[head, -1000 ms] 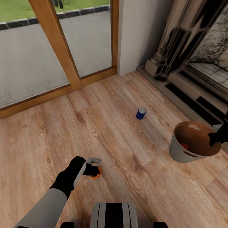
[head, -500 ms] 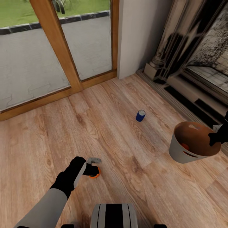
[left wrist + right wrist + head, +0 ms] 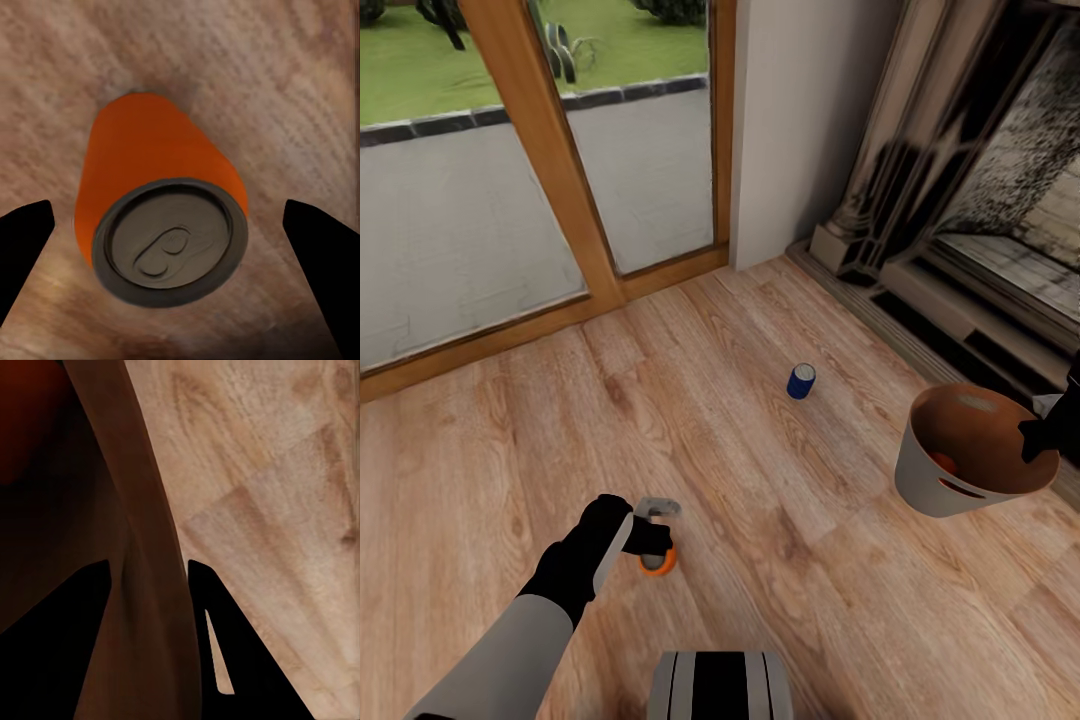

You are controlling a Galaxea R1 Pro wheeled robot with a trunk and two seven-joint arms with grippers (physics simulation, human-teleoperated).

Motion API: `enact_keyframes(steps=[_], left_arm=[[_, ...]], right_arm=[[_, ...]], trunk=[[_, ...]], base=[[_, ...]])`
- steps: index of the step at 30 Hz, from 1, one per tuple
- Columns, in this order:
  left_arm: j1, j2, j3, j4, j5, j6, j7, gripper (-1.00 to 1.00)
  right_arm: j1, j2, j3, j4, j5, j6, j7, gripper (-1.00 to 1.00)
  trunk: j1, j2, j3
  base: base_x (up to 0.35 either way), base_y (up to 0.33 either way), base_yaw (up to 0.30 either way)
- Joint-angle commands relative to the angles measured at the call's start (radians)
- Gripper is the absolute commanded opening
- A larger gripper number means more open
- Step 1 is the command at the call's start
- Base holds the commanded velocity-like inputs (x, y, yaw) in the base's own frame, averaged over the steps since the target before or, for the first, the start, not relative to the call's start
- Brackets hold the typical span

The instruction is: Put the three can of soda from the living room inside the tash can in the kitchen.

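**Reaching for an orange can on the living room floor**

Hovering low over the wood plank floor (image 3: 780, 560), the left gripper (image 3: 657, 530) hangs right above an orange can (image 3: 659, 564) near the robot's base (image 3: 722, 684). In the left wrist view the same orange can (image 3: 160, 214) stands upright on the planks with its dark grey top and pull tab facing the camera, and the two black fingers (image 3: 321, 259) sit wide apart, one on each side of it, with bare floor showing between each finger and the can. The gripper is spread and touches nothing.

A dark blue can (image 3: 801, 381) with a silver top stands by itself farther out on the floor, well apart from the orange one, between the glass doors (image 3: 510, 180) and the dark fireplace (image 3: 970, 200).

At the right edge of the head view the right gripper (image 3: 1043, 440) holds the trash can (image 3: 945, 482) by its rim, and the bin hangs tilted beside the fireplace base. Its outside is light grey, its inside glossy brown, and a slot handle shows near the rim. A second orange can (image 3: 944, 463) lies inside it, low against the near wall. In the right wrist view the black fingers (image 3: 225, 660) are clamped on the brown wall of the trash can (image 3: 142, 570), one finger inside and one outside, with floor planks visible beyond.

Through the wood-framed doors there is grey paving and a strip of green grass.
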Motion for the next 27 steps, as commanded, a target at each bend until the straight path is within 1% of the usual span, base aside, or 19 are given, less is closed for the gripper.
enact_keyframes(steps=[1,8,15,16,18,19,22,23,24,25,26,27], left_arm=[[0.000,0.000,0.000,0.000,0.000,0.000,0.000,-1.00],[0.000,0.000,0.000,-0.002,0.000,0.010,-0.003,-1.00],[-0.004,0.001,0.000,-0.006,0.002,0.087,-0.011,-1.00],[-0.041,0.004,0.004,-0.001,-0.001,0.099,-0.015,-1.00],[-0.072,0.006,0.006,0.006,-0.002,0.099,-0.016,-1.00],[-0.102,0.008,0.006,0.016,-0.004,0.099,-0.017,-1.00],[-0.154,0.010,0.007,0.048,-0.005,0.099,-0.018,-1.00],[-0.194,0.011,0.007,0.078,-0.005,0.099,-0.019,-1.00],[-0.213,0.012,0.008,0.095,-0.005,0.099,-0.020,-1.00],[-0.271,0.016,0.008,0.148,0.006,0.099,-0.034,-1.00],[-0.311,0.024,0.008,0.184,0.021,0.099,-0.062,-1.00],[-0.331,0.032,0.008,0.205,0.028,0.099,-0.084,-1.00]], right_arm=[[0.000,0.000,-0.003,0.000,-0.006,0.002,-0.001,-1.00],[0.001,0.001,-0.002,0.000,-0.006,0.002,0.000,-1.00],[0.004,0.005,-0.004,0.000,-0.009,0.002,0.001,-1.00],[0.004,0.006,-0.005,0.001,-0.011,0.002,0.001,-1.00],[0.005,0.006,-0.006,0.001,-0.012,0.002,0.001,-1.00],[0.006,0.007,-0.006,0.002,-0.013,0.002,0.001,-1.00],[0.013,0.009,-0.008,0.005,-0.014,0.002,0.010,-1.00],[0.021,0.010,-0.008,0.005,-0.014,0.002,0.026,-1.00],[0.026,0.010,-0.008,0.005,-0.014,0.002,0.036,-1.00],[0.040,0.012,-0.008,0.004,-0.012,0.002,0.061,-1.00],[0.047,0.012,-0.008,0.001,-0.012,0.002,0.071,-1.00],[0.050,0.012,-0.008,0.000,-0.012,0.002,0.075,-1.00]], trunk=[[0.000,0.000,0.004],[-0.004,0.002,0.031],[-0.007,0.004,0.058],[-0.007,0.004,0.062],[-0.008,0.004,0.070],[-0.008,0.004,0.074],[-0.010,0.005,0.085],[-0.010,0.005,0.089],[-0.011,0.006,0.093],[-0.011,0.006,0.097],[-0.012,0.006,0.101],[-0.012,0.006,0.105]], base=[[0.000,0.000,0.000],[0.000,0.000,0.000],[0.000,0.000,0.000],[0.000,0.000,0.000],[0.000,0.000,0.000],[0.000,0.000,0.000],[0.000,0.000,0.000],[0.000,0.000,0.000],[0.000,0.000,0.000],[0.000,0.000,0.000],[0.000,0.000,0.000],[0.000,0.000,0.000]])
